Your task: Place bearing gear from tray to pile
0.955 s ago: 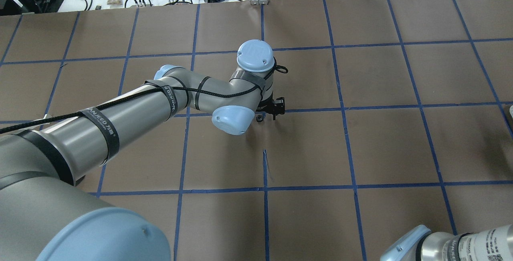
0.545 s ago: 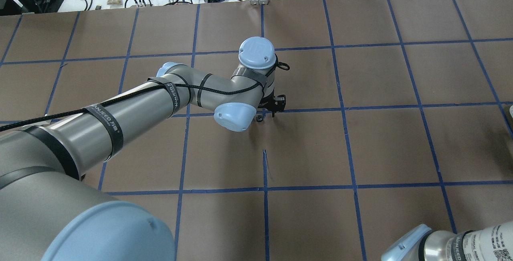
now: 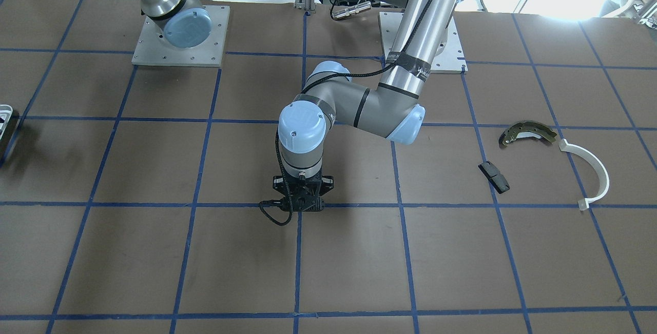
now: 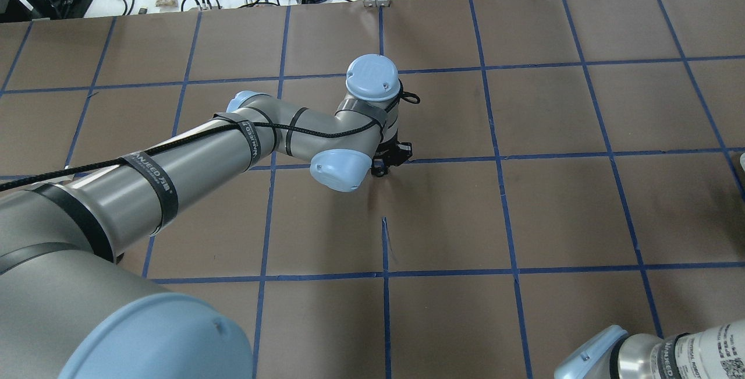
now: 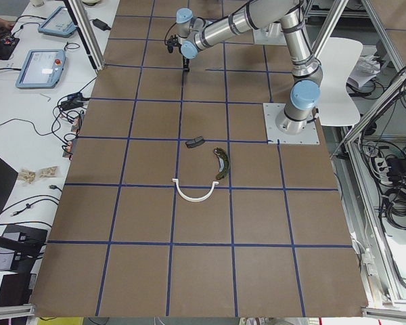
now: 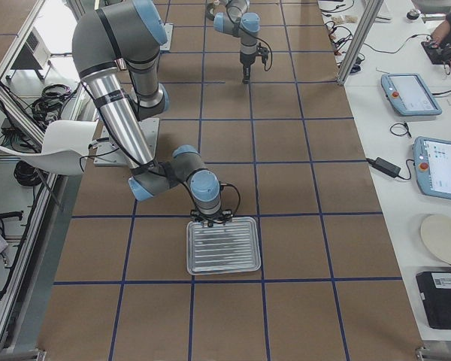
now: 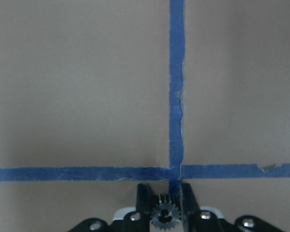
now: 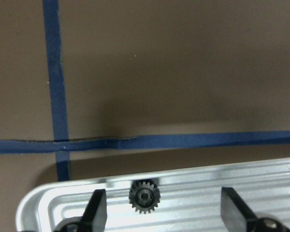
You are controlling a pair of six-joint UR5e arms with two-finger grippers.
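Left tool (image 7: 163, 194) is pinching the bearing gear (image 7: 164, 215) narrow between its fingers, teeth showing, hanging low over a blue tape crossing (image 7: 176, 171) mid-bench (image 3: 154, 262). The pile is lying well apart on the robot's left side: black block (image 3: 494, 177) nearest, then brake shoe (image 3: 527, 133) and white half-ring (image 3: 598, 172). Farthest off, right tool (image 8: 164, 209) is sitting wide over the tray (image 8: 222, 170), straddling a second gear (image 8: 145, 196) that is lying just inside the rim. Risks: the grip is only on the teeth, so the gear could be slipping out mid-travel. Letting go here is missing the pile. Dropped from height, a round part is likely rolling off.
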